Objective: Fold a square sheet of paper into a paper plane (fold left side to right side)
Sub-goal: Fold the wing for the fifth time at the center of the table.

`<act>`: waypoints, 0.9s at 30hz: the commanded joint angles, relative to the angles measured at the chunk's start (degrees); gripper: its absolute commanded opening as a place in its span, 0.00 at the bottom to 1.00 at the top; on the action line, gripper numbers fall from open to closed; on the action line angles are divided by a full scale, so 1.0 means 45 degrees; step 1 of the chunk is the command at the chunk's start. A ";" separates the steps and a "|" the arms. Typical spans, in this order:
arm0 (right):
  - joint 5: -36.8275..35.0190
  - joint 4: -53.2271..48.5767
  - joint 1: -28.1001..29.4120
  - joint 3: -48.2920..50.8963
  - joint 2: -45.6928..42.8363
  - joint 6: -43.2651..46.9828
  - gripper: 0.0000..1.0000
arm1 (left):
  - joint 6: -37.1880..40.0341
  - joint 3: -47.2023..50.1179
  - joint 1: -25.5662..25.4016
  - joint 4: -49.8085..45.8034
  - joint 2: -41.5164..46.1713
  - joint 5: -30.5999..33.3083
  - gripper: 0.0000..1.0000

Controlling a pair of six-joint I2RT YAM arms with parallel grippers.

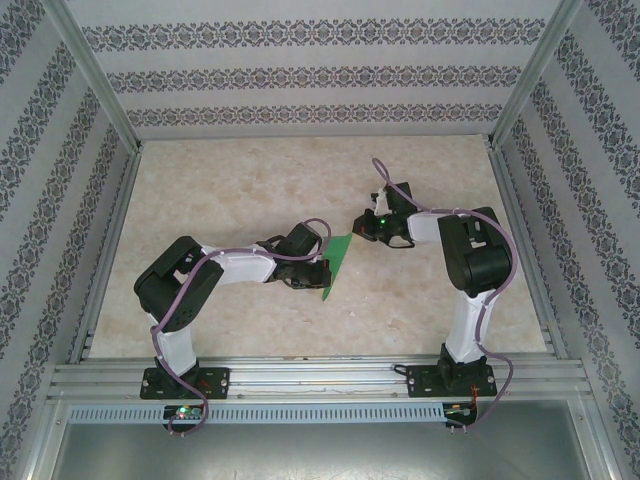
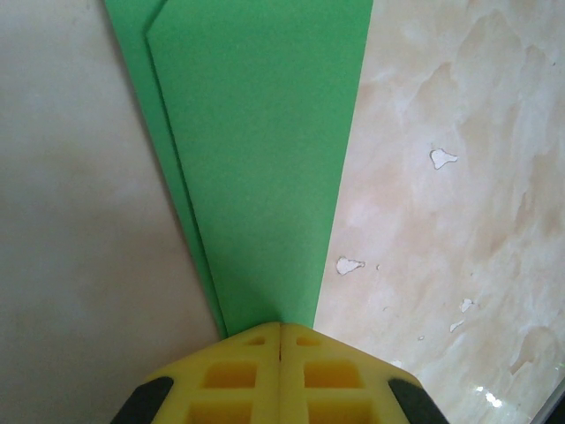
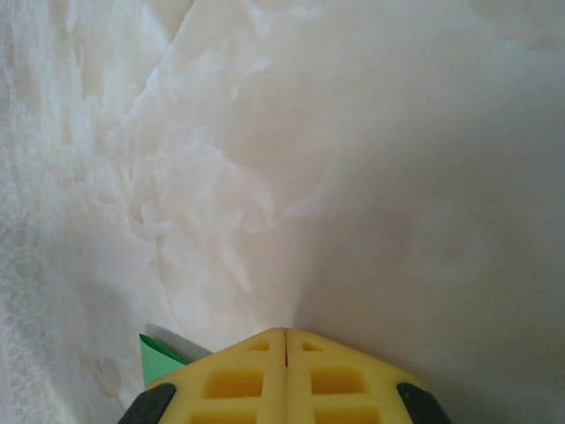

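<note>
From my seat, the green paper (image 2: 265,159) runs off the top of the left wrist picture, and its narrow end vanishes under the left gripper (image 2: 281,329). The right gripper (image 3: 285,334) hides all but one corner (a green sliver) in its own view.

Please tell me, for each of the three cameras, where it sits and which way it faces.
Top external: fixed above and behind the bases, facing down on the table; left arm and right arm show, the folded green paper between left gripper and right gripper.
Left wrist: on the left arm, facing along its shut yellow fingers at the paper, which tapers to them.
Right wrist: on the right arm, facing past its shut fingers at the tabletop; a green corner lower left.
Shared: all three show the green paper.
</note>
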State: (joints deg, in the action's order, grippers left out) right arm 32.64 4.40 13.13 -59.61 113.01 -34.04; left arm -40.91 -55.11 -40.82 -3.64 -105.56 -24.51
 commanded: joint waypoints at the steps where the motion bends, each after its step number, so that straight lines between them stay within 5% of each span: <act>1: -0.0755 -0.0175 -0.0221 -0.0408 0.0313 0.0453 0.00 | 0.0245 0.0792 -0.0032 -0.2355 -0.0919 0.1210 0.00; 13: -0.0516 -0.0534 -0.0474 -0.0113 -0.1226 0.0620 0.00 | 0.0225 0.0872 -0.0031 -0.2316 -0.0757 0.1307 0.00; 27: 0.1140 -0.0033 -0.0268 0.3502 -0.4727 -0.0095 0.00 | 0.0330 0.0966 -0.0048 -0.2434 -0.0453 0.1133 0.00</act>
State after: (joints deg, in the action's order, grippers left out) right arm 34.98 3.46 11.40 -46.76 93.51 -33.21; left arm -40.86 -54.85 -40.82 -3.42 -105.36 -24.49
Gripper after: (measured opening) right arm 0.057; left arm 0.057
